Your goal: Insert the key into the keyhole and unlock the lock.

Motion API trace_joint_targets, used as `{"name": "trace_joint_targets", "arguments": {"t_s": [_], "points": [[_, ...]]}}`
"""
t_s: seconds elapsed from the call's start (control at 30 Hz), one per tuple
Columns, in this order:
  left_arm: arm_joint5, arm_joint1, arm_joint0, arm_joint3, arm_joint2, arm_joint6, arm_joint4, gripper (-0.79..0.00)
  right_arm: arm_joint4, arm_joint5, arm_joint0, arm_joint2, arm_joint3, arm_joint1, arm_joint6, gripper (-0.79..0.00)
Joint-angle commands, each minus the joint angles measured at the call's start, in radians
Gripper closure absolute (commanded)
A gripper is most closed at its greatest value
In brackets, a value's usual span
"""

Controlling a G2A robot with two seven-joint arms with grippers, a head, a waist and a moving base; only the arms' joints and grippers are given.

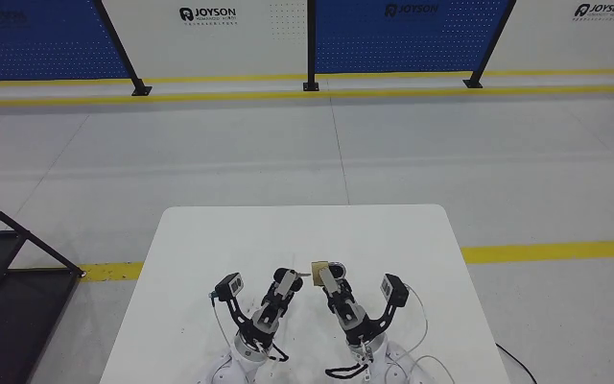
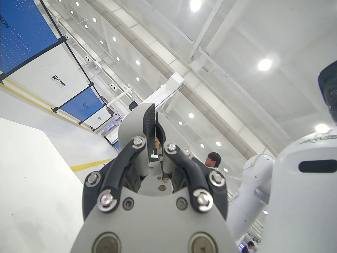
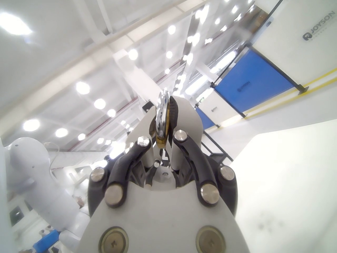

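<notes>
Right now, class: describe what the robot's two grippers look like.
Both the left gripper and right gripper have white shells, black curved linkage bars joined by round silver screws, and white fingers faced with black ridged pads. Two brass-coloured round fittings sit on each base.

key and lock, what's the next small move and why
Probably ease the left gripper toward the lock, aligning the key with the keyhole. It is shut on the key, the right gripper is shut on the lock, and the top view shows them close; the keyhole is hidden.
</notes>
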Motion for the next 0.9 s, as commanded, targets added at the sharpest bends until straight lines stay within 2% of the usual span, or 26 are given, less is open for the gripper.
{"name": "trace_joint_targets", "arguments": {"t_s": [0.0, 0.43, 0.87], "points": [[0.001, -0.003, -0.001, 0.002, 0.0, -0.003, 0.001, 0.0, -0.004, 0.004, 0.0, 0.0, 0.001, -0.001, -0.004, 0.0], [0.005, -0.021, 0.006, 0.005, -0.013, -0.018, 0.01, 0.0, -0.036, 0.028, 0.0, -0.002, 0.004, -0.01, -0.022, 0.0], [0.008, -0.044, 0.006, 0.009, -0.014, -0.008, 0.006, 0.0, -0.085, 0.075, -0.009, -0.013, 0.011, -0.028, -0.139, 0.0]]}}
